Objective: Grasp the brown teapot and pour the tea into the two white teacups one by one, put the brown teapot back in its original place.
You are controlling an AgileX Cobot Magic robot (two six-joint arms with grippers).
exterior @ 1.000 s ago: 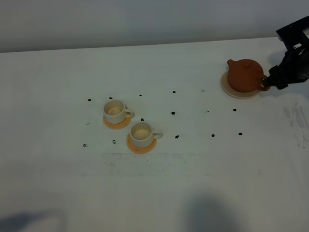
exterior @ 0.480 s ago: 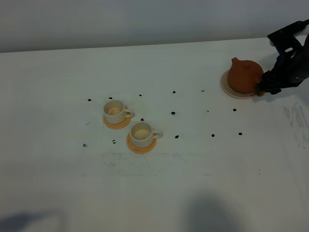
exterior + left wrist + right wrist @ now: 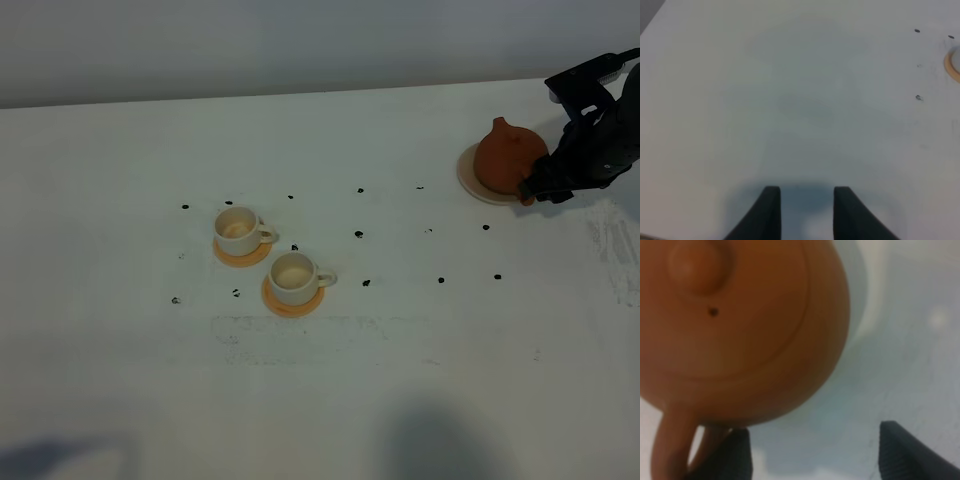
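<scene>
The teapot (image 3: 508,160) is at the far right of the table (image 3: 400,380), on the pale disc (image 3: 469,184). It sits level, with its spout (image 3: 497,123) pointing away from the camera and its handle (image 3: 527,196) on the near side. The right gripper (image 3: 540,188) is at that handle. In the right wrist view its fingers (image 3: 904,452) stand wide apart. One finger is right against the handle loop and the other is well off to the side, with only bare table between them. Whether the near finger touches the handle I cannot tell. The same view shows the lid knob (image 3: 695,265) and a small vent hole just beside it. The two cups (image 3: 238,229) (image 3: 293,276) stand well apart from the teapot, left of the table's middle. Each sits upright on an orange coaster (image 3: 243,258) with its handle turned to the right, and the nearer cup is just beside the farther one. Small black marks (image 3: 359,235) dot the table between the cups and the teapot. The left gripper (image 3: 804,215) hangs over bare table at the left, its fingers parted by a moderate gap and holding nothing.
</scene>
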